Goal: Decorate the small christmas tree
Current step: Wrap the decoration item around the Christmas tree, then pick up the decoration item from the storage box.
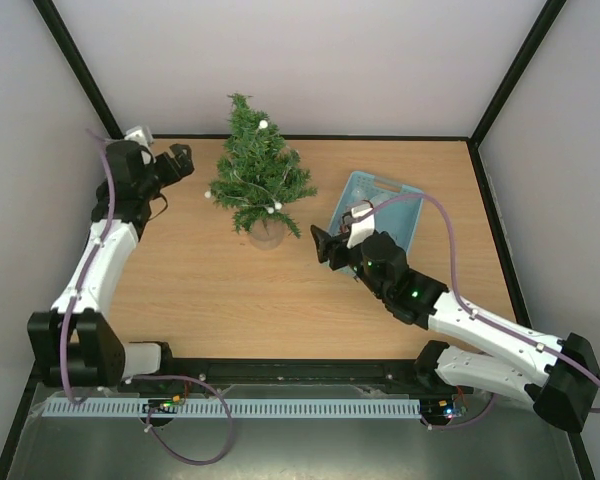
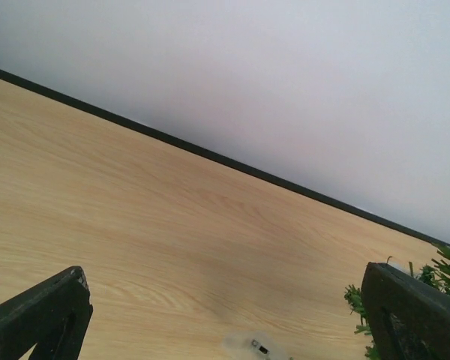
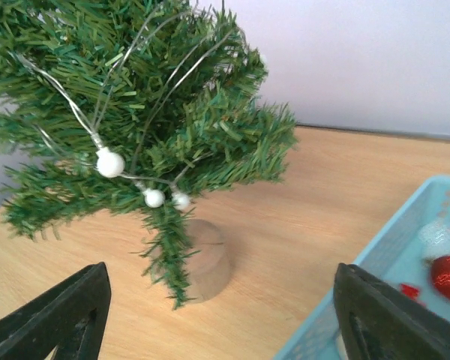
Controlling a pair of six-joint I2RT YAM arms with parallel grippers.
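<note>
Top view: small dark-green bristly christmas tree (image 1: 257, 180) upright at 12 o'clock on pale wooden desk (image 1: 200, 285); left claw (image 1: 183, 162) at its 9 o'clock, right claw (image 1: 322, 247) at its 4 o'clock, beside light blue plastic basket (image 1: 385, 183). Left wrist: left claw gaping, empty. Right wrist: right claw spread, empty, facing tree.

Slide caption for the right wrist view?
Open right gripper facing the small christmas tree strung with white beads, blue basket alongside.
</note>
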